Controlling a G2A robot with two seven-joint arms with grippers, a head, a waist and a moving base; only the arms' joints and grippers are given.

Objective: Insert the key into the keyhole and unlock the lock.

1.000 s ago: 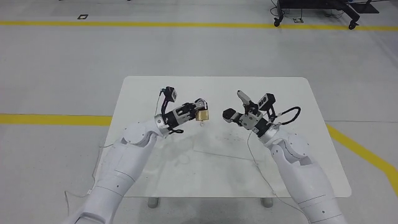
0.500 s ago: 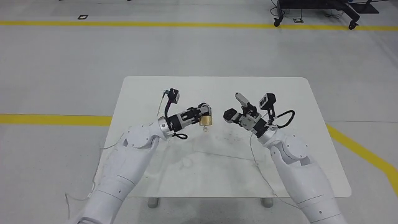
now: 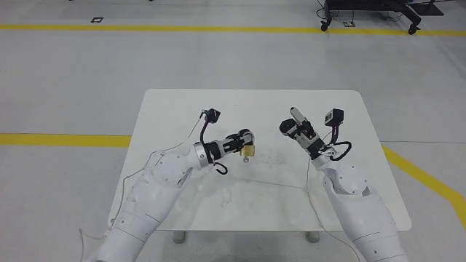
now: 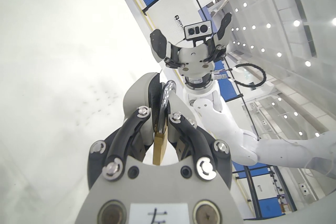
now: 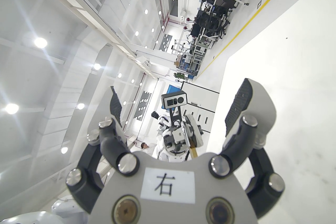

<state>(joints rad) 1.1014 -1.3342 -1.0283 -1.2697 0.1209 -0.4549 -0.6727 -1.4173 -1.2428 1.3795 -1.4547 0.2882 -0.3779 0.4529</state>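
While the left tool [image 4: 162, 104] is clamped on the brass lock [image 4: 160, 142], its two fingers pinch the shackle. The silver shackle [image 4: 168, 88] pokes out past the fingertips, and the brass body sits back toward the wrist. From above, the lock is held over the middle of the white bench [image 3: 167, 109], slightly toward the robot's left. The right tool [image 3: 290, 121] is over the bench to the right of the lock, near it but apart. Its fingers are spread wide and it holds nothing. The two tools face each other, the spread fingers turned toward the held lock.
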